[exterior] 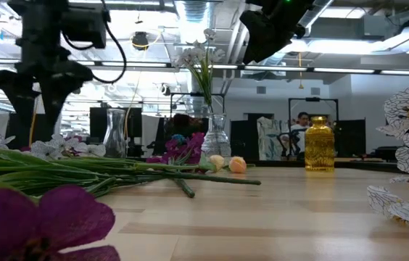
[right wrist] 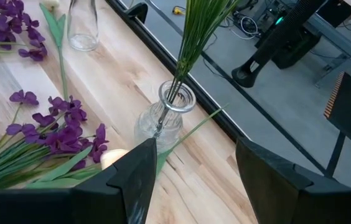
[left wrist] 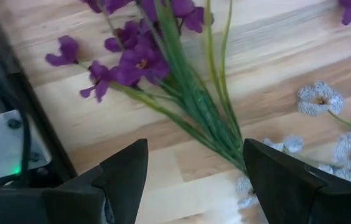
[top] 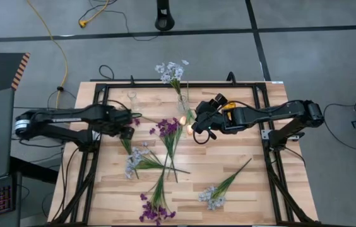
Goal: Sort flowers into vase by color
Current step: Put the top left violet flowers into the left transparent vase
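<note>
below open left end effector (left wrist: 194, 180), purple flowers (left wrist: 132, 59)

Amber glass jar (exterior: 319, 143) on table's (top: 241, 195) far edge; yellow cable (top: 57, 44) across grey floor.

Purple sprigs (top: 167, 128) and pale sprigs (top: 213, 197) lie scattered flat; one pale sprig (top: 173, 70) stands upright in a clear vase (top: 183, 104)

— What is lying ahead of you?
— My right gripper (right wrist: 191, 177) is hovering with fingers spread before a clear vase (right wrist: 164, 119) holding green stems (right wrist: 195, 34). Purple flowers (right wrist: 60, 127) are lying beside it; an empty vase (right wrist: 83, 25) is standing beyond.
</note>
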Robot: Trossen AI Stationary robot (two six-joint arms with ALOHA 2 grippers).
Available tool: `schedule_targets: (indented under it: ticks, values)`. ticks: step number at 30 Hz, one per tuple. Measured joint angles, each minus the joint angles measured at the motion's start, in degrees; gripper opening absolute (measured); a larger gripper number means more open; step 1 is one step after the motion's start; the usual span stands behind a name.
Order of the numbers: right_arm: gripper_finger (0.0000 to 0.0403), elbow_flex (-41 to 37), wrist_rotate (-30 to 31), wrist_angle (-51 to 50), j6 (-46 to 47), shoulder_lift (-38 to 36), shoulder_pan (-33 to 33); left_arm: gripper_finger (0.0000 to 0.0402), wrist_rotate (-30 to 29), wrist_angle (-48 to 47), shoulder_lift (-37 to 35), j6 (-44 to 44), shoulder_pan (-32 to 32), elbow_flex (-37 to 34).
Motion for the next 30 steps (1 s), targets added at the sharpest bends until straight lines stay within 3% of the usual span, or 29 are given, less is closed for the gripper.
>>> schedule_targets:
  ticks: [30]
  values:
    - [0.0246,0.0,0.0,-2.1,0.0,0.0,0.0,0.0251,-0.5,10.8,21.2,-7.1,-1.5,0.0]
